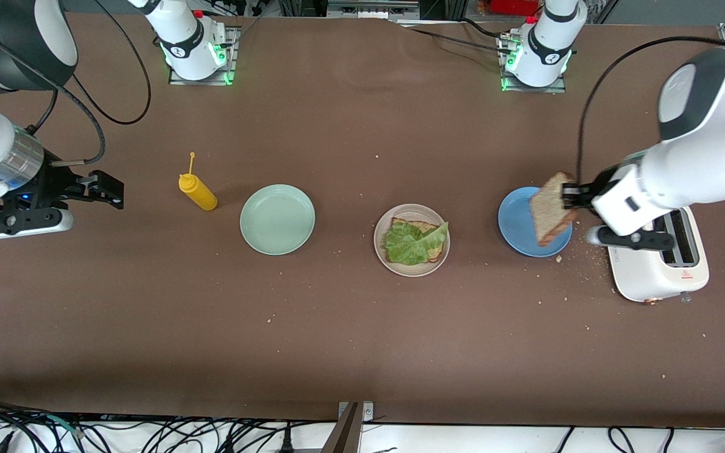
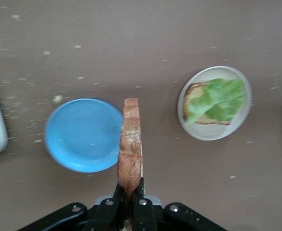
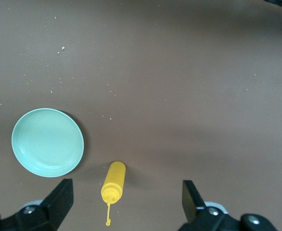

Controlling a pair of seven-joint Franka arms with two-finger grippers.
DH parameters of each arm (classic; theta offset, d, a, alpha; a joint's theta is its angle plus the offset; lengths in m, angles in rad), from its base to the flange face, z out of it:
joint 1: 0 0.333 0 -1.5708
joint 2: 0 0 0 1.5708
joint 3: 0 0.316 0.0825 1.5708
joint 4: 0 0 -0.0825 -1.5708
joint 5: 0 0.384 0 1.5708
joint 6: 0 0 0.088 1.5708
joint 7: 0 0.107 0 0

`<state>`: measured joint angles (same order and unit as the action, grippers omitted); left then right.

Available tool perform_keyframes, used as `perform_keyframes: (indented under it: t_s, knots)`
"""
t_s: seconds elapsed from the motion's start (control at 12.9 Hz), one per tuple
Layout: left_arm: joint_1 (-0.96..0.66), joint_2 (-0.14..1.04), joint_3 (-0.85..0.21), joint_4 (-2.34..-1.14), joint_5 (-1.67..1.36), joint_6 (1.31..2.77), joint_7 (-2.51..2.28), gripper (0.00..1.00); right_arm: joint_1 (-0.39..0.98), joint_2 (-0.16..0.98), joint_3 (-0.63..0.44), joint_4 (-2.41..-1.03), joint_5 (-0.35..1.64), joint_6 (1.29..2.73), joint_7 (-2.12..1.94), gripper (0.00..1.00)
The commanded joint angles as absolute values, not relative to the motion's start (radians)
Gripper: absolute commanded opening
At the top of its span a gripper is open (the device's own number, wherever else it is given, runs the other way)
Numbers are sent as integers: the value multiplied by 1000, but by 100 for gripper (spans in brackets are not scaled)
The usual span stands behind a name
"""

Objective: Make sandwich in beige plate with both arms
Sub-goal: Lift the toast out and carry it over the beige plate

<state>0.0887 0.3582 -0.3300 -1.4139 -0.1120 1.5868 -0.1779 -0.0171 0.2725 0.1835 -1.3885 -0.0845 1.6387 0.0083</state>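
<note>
The beige plate [image 1: 382, 255] holds a bread slice [image 1: 422, 225] with a lettuce leaf [image 1: 411, 244] on top. The blue plate [image 1: 513, 223] and the mint-green plate [image 1: 277, 219] hold nothing. The left gripper [image 1: 569, 195] pinches a second bread slice [image 1: 551, 207] on edge over the blue plate, toward the toaster [image 1: 661, 267]. The right gripper [image 1: 107, 189] waits with jaws wide, near the yellow bottle [image 1: 198, 192].

Brown speckled bread slice [image 1: 552, 207], dark-crusted, in the black left tool [image 1: 569, 195] over a blue plate [image 1: 517, 223]. Green lettuce [image 1: 414, 242] on the beige plate [image 1: 382, 251]; mint-green plate [image 1: 277, 219], yellow bottle [image 1: 197, 190], brown bench [image 1: 362, 340].
</note>
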Motion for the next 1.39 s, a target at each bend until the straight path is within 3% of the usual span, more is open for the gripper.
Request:
perform_keyframes:
  t_s: [0.0, 0.54, 0.85, 1.32]
  knots:
    - [75, 429, -327, -1396, -285, 1681, -204, 0, -12, 275, 189, -1393, -86, 1626, 2, 100]
    - [72, 661, -327, -1407, -773, 1811, 110, 0, -15, 284, 187, -1397, -86, 1623, -2, 100]
    - [28, 704, -328, -1454, -802, 1900, 237, 0, -17, 284, 187, -1405, -86, 1623, -3, 100]
    - [51, 801, -325, -1492, -943, 1911, 526, 0, -17, 284, 187, -1404, -86, 1594, 2, 100]
